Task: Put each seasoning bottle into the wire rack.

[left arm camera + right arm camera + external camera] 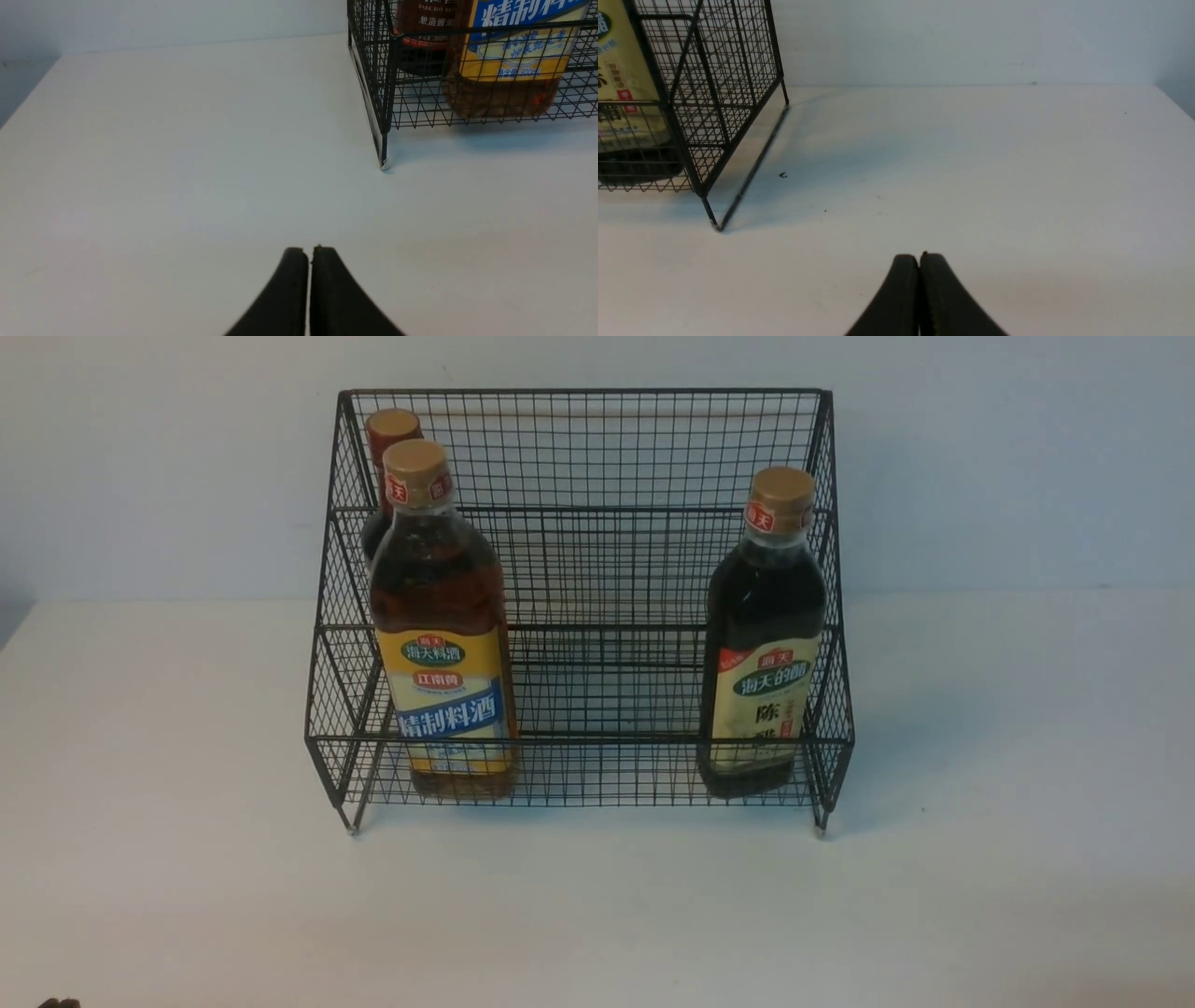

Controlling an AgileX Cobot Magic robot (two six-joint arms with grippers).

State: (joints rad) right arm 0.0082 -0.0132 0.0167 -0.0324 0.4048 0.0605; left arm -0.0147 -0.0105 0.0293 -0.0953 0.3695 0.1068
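Observation:
The black wire rack point(579, 448) stands at the middle of the white table. On its lower tier at the left is the amber bottle point(441, 635) with a yellow-blue label. Behind that one, on the upper tier, the slim dark bottle point(390, 434) shows its red-brown cap. The near-black bottle point(761, 644) with a cream label stands on the lower tier at the right. My left gripper point(309, 252) is shut and empty over bare table, short of the rack's left front foot point(383, 163). My right gripper point(919, 259) is shut and empty, off to the right of the rack point(714, 93).
The white table point(140, 803) meets a pale wall behind the rack. A tiny dark speck point(783, 175) lies on the table by the rack's right side. A dark bit of the left arm point(58, 1002) peeks in at the front view's lower left corner.

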